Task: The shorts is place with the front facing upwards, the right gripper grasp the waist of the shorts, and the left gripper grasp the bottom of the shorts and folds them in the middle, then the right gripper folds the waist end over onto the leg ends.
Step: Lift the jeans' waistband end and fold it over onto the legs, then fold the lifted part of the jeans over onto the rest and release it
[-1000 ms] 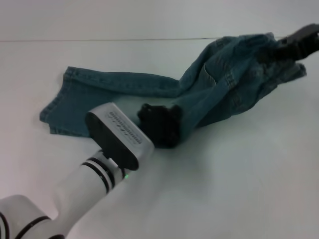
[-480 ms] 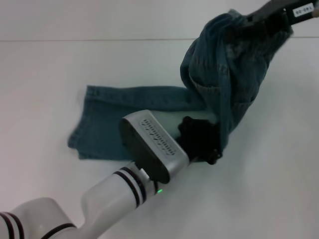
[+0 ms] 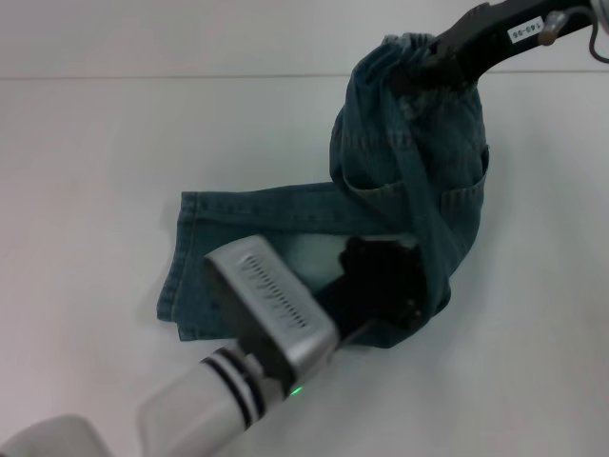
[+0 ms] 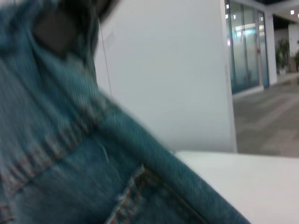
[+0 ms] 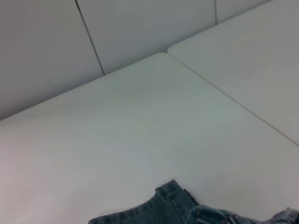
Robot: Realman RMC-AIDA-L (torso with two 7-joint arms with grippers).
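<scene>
Right gripper: clamped on waist, carried higher and leftward since a second ago.
Left gripper: closed under draped denim; moved nearer table's front edge.
Shorts: crosswise fold under way.

White table w/ seam, white wall panels, glass-fronted hallway in bkgd.
</scene>
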